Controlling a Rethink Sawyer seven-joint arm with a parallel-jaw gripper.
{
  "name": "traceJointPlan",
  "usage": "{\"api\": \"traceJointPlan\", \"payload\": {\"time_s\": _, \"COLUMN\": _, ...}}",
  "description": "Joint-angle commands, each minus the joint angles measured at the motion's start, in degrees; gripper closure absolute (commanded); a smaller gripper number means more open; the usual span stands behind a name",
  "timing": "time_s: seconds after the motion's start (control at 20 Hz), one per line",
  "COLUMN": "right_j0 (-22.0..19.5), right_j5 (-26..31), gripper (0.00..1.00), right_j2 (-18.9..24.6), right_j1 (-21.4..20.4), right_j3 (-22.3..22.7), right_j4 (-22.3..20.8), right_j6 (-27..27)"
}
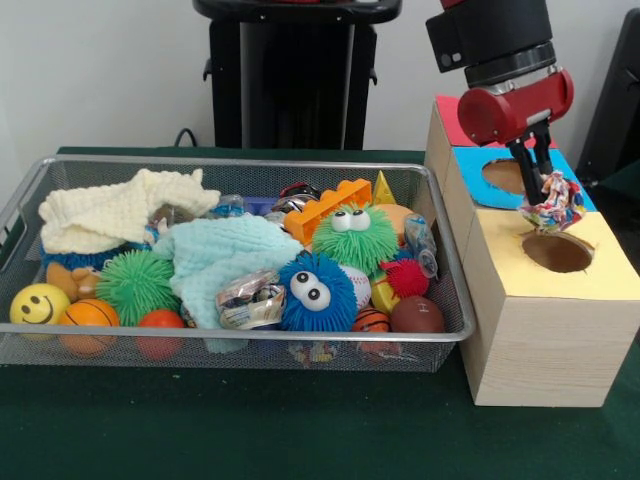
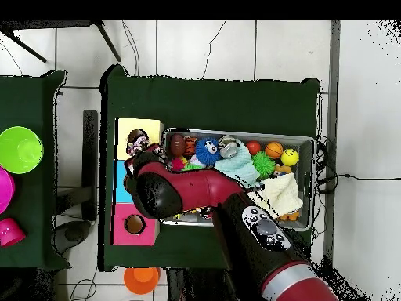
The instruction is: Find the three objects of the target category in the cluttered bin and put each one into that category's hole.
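Observation:
The wire mesh bin point(image 1: 240, 345) sits on the green table, full of toys; it shows in the overhead view too point(image 2: 307, 143). My gripper point(image 1: 545, 200) is shut on a ruffled printed cloth bundle point(image 1: 556, 205) and holds it just above the yellow-ringed hole point(image 1: 557, 252) of the wooden box. In the overhead view the bundle point(image 2: 139, 143) hangs over the yellow card point(image 2: 141, 129), partly hiding the hole. Another printed bundle shows in the bin.
The bin holds a cream cloth point(image 1: 115, 210), a mint cloth point(image 1: 225, 255), green point(image 1: 355, 238) and blue point(image 1: 315, 290) fuzzy toys with eyes, a smiley ball point(image 1: 38, 303) and several balls. The blue-ringed hole point(image 1: 505, 176) and red-ringed hole point(image 2: 135, 224) lie further along the box.

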Motion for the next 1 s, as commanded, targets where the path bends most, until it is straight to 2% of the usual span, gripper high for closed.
{"api": "traceJointPlan", "payload": {"time_s": 0.05, "right_j0": -1.3, "right_j5": -6.6, "gripper": 1.00, "right_j2": 3.4, "right_j1": 2.2, "right_j3": 3.4, "right_j4": -0.3, "right_j6": 14.1}}
{"api": "traceJointPlan", "payload": {"time_s": 0.2, "right_j0": -0.9, "right_j5": -8.1, "gripper": 1.00, "right_j2": 2.8, "right_j1": 1.9, "right_j3": 3.4, "right_j4": -0.5, "right_j6": 14.1}}
{"api": "traceJointPlan", "payload": {"time_s": 0.55, "right_j0": 0.5, "right_j5": -7.0, "gripper": 1.00, "right_j2": 0.2, "right_j1": -0.2, "right_j3": 2.8, "right_j4": 0.0, "right_j6": 12.6}}
{"api": "traceJointPlan", "payload": {"time_s": 1.0, "right_j0": 0.9, "right_j5": -5.4, "gripper": 1.00, "right_j2": 0.1, "right_j1": 1.0, "right_j3": 2.7, "right_j4": 0.0, "right_j6": 11.7}}
